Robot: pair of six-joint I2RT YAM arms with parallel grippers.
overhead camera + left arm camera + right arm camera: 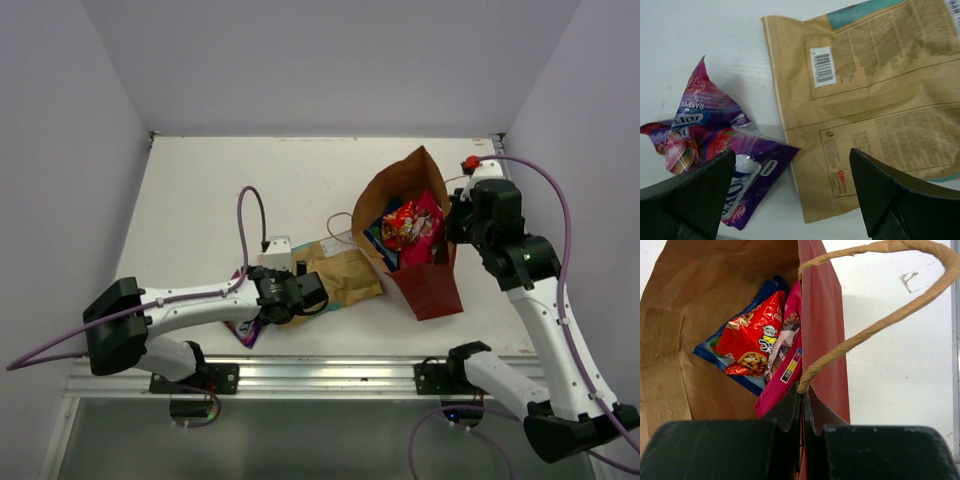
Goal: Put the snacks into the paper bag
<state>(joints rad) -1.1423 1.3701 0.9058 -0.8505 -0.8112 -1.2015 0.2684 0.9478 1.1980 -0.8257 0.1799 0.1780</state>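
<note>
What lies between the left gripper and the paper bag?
The tan kraft pouch lies flat between the left gripper and the paper bag, in the top view.

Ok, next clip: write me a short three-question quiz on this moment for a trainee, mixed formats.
1. True or false: the right gripper is shut on the rim of the tall red-brown paper bag.
2. How many snack packets show inside the bag? A one, B three, C five.
3. Which two snacks lie on the table under the open left gripper?

Key
1. True.
2. B: the small red-orange packet, the blue-and-white packet and the pink packet.
3. The crumpled purple FOX'S packet and the large flat tan kraft pouch.
</note>
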